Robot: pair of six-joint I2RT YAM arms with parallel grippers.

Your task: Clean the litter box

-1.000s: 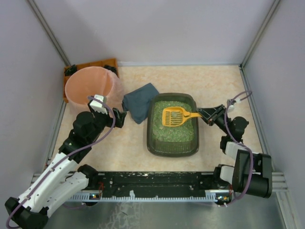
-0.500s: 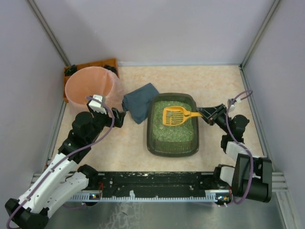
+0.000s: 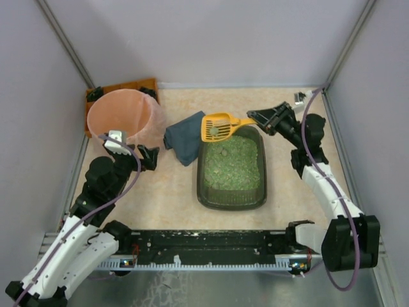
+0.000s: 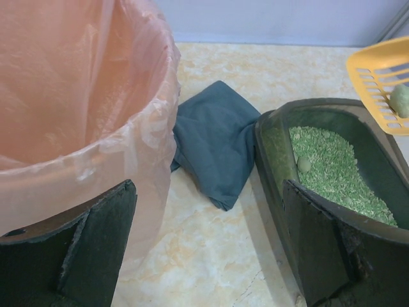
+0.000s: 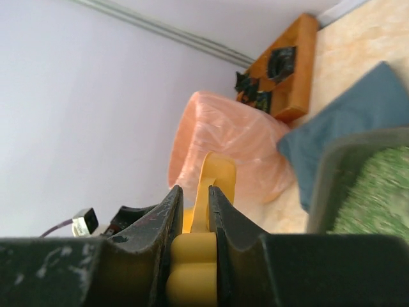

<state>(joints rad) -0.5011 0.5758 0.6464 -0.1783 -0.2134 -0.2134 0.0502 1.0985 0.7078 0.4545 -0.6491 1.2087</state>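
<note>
The dark grey-green litter box [image 3: 203, 192] [image 4: 271, 166] holds green granules in the middle of the table. My right gripper [image 3: 252, 117] [image 5: 193, 208] is shut on the handle of a yellow slotted scoop [image 3: 218, 126] [image 4: 378, 80] [image 5: 214, 176]. The scoop hangs above the box's far left corner and carries a small greenish lump [image 3: 216, 129] [image 4: 400, 100]. Another lump [image 4: 304, 164] lies on the granules. My left gripper [image 3: 144, 155] [image 4: 208, 246] stands open and empty over bare table, between the pink bucket [image 3: 119, 118] [image 4: 77, 115] and the box.
A folded blue-grey cloth [image 3: 186, 137] [image 4: 214, 141] lies between the bucket and the litter box. An orange-brown tray [image 3: 137, 86] [image 5: 291, 70] sits behind the bucket in the far left corner. Grey walls close in the table on three sides.
My right arm has lifted the scoop out of the litter box and carried it back and left with a lump in it. The left arm has drawn slightly toward the bucket.
</note>
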